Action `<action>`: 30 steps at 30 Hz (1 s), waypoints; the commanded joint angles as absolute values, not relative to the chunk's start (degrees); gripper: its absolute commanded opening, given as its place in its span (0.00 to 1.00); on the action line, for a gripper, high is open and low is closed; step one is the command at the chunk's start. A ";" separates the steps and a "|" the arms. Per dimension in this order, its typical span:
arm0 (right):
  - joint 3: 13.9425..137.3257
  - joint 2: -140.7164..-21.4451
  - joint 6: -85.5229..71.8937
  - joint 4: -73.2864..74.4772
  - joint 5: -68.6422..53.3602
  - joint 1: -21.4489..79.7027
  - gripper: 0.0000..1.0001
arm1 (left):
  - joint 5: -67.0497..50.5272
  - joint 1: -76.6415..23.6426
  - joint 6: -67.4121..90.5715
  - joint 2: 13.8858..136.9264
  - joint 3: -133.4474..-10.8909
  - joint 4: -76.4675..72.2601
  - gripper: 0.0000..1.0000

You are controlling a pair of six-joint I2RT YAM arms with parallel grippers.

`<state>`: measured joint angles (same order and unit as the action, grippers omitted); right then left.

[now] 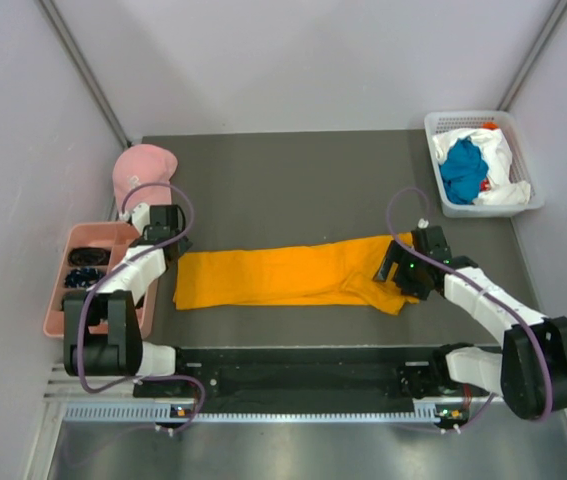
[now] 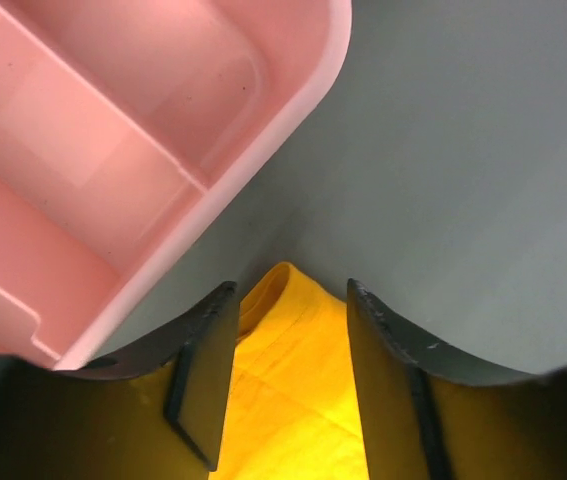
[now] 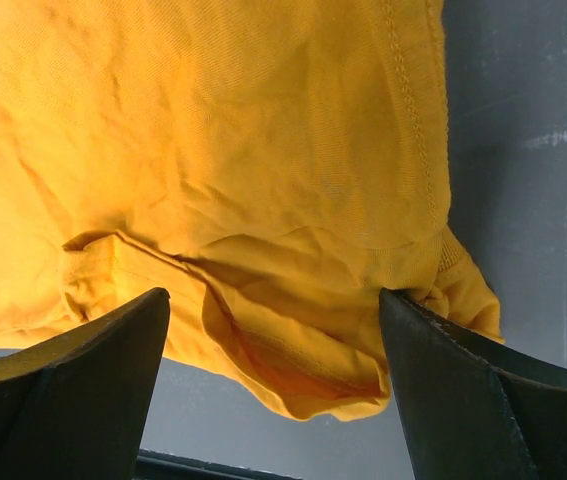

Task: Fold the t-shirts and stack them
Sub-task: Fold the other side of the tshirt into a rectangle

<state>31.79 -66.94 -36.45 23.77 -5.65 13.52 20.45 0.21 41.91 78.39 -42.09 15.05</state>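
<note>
Right, on my overhead feed the bright orange-yellow cloth t-shirt [image 1: 283,272] lies folded into a long band across the dark grey table [image 1: 283,180], stretched left to right in front of both arm bases. My left gripper [image 1: 173,255] sits at the band's left end. Through the left wrist camera its jaws stand apart with the pointed corner of the orange cloth lying between them, and I cannot tell whether the pads touch the fabric. Just beside that corner is the pink plastic compartment tray [image 2: 163,100].

My right gripper [image 1: 395,272] is over the band's right end. In the right wrist view its jaws are spread wide, straddling a rumpled, doubled-over hem, and neither finger [image 3: 83,350] presses on the cloth.

At the far right corner a white slatted plastic basket [image 1: 433,125] holds a crumpled teal-blue t-shirt [image 1: 463,172] resting on a white t-shirt [image 1: 503,150]. A pink baseball cap [image 1: 143,170] lies beyond the tray, at the table's left edge.
</note>
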 commanded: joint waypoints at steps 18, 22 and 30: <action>32.78 -67.76 -36.21 22.41 -5.71 14.41 0.86 | 16.70 0.18 42.01 76.38 -41.22 14.76 0.48; 32.87 -67.68 -36.21 22.59 -5.54 14.41 0.86 | 16.35 0.18 41.84 75.76 -40.17 15.20 0.48; 33.05 -67.76 -36.39 22.32 -6.06 14.50 0.86 | 16.87 0.18 41.66 75.32 -38.67 15.29 0.47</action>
